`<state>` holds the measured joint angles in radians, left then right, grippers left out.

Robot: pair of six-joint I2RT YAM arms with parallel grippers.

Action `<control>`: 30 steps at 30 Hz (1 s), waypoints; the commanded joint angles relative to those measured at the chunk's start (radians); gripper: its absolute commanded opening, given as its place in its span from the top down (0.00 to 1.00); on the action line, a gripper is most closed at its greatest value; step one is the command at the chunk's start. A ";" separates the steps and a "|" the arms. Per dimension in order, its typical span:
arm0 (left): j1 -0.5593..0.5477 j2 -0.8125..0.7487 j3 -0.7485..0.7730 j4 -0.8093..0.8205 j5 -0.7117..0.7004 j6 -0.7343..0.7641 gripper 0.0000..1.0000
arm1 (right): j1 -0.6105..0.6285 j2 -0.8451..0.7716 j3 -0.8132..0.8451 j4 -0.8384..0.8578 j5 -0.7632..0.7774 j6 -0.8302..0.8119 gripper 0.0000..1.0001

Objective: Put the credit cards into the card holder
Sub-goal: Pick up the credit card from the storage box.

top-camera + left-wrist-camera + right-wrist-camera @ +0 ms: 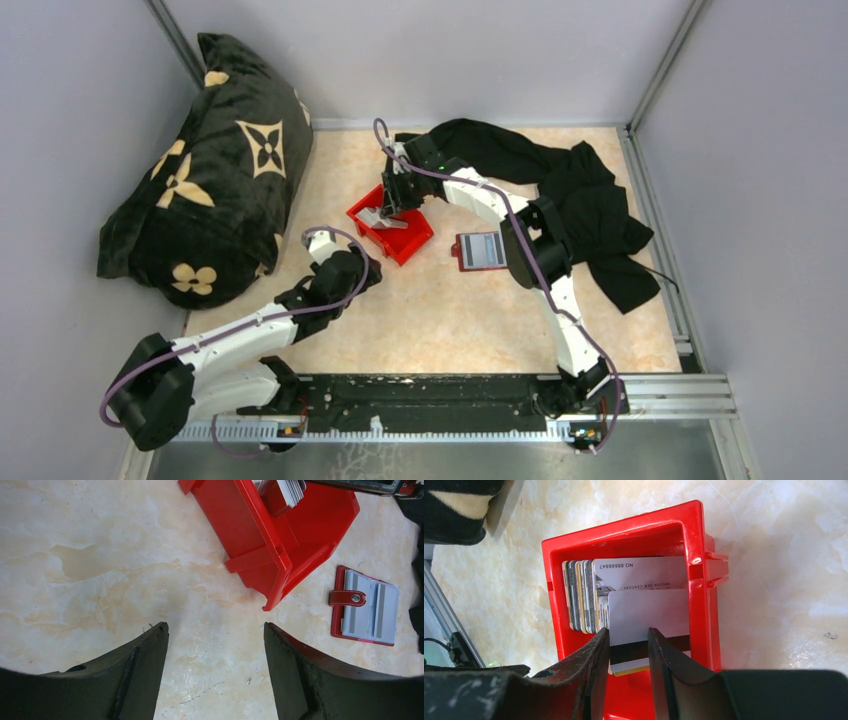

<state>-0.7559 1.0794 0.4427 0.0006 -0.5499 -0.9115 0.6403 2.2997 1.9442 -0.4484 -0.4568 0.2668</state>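
Red bin sits mid-table, at an angle. Cards stand on edge inside it, packed in a row against one wall.

Right claw is lowered into the bin from the far side. Its fingers are part-closed around the front card, a white one with a dark stripe. One finger is at the card's edge, the other crosses its face. I cannot tell if the card is actually pinched.

Card holder lies open and flat on the table, just right of the bin and not touching it. Grey pockets face up, with the dark red strap and snap folded over one edge.

Left claw is wide open and holds nothing. It hangs over bare table, near and left of the bin.

Dark patterned cushion is at far left. Black cloth is bunched at far right.
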 commanded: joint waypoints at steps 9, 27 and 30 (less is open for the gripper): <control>0.013 0.011 0.004 0.038 0.023 0.018 0.24 | 0.007 -0.081 0.006 -0.010 -0.009 0.011 0.69; 0.015 0.028 0.013 0.039 0.034 0.014 0.24 | -0.003 -0.134 -0.034 -0.002 0.005 0.005 0.71; 0.015 0.028 0.013 0.038 0.035 0.014 0.24 | -0.009 -0.145 -0.055 0.012 0.013 0.006 0.71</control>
<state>-0.7452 1.1042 0.4427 0.0231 -0.5224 -0.9043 0.6384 2.2391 1.9079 -0.4622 -0.4458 0.2722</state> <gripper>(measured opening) 0.759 0.293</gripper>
